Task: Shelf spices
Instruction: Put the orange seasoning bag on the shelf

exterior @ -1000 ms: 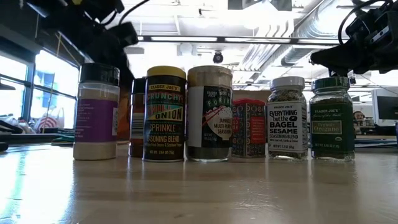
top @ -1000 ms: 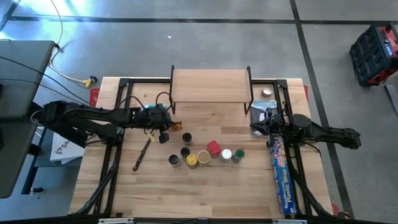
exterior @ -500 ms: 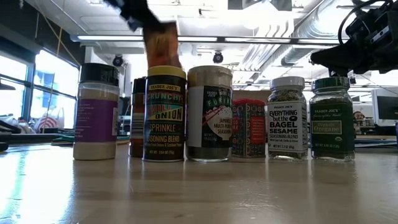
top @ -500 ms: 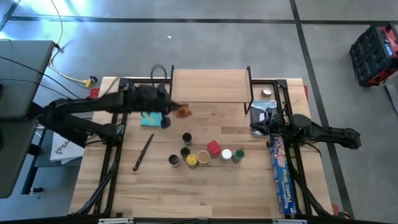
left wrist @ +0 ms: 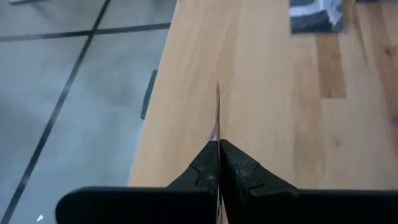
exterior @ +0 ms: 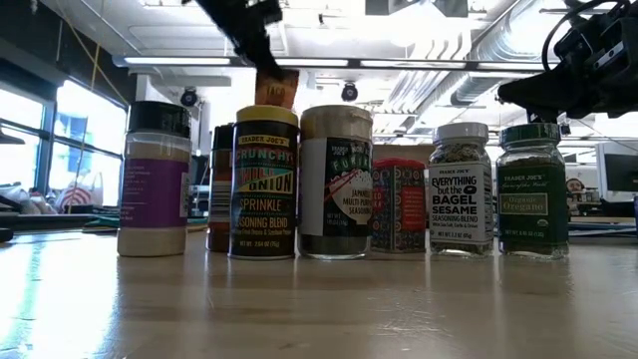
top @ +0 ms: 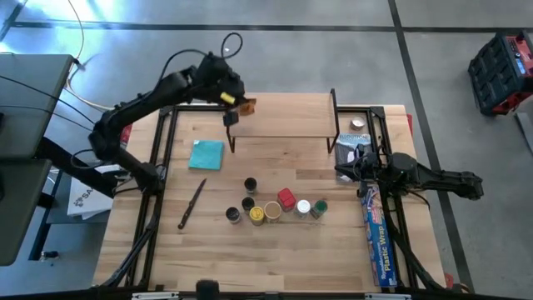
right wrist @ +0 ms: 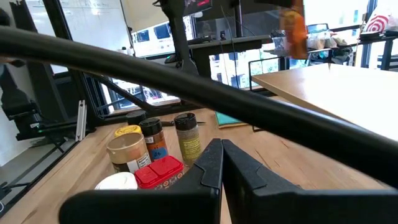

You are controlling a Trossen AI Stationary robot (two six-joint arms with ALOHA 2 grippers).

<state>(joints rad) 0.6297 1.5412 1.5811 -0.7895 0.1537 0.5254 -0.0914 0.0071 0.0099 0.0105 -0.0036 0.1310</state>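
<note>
- High view: the left gripper (top: 239, 104) hangs over the left end of the shelf (top: 287, 115), its fingers pinched tight on the orange-brown packet (top: 246, 105).
- Left wrist view shows the packet edge-on as a thin sliver between the closed fingers (left wrist: 233, 171), above the shelf's board.
- The right gripper (top: 343, 172) waits closed and empty near the table's right edge, beside the plastic wrap box (top: 376, 237).
- 8 spice jars (top: 273, 207) stand clustered mid-table, below the shelf.
</note>
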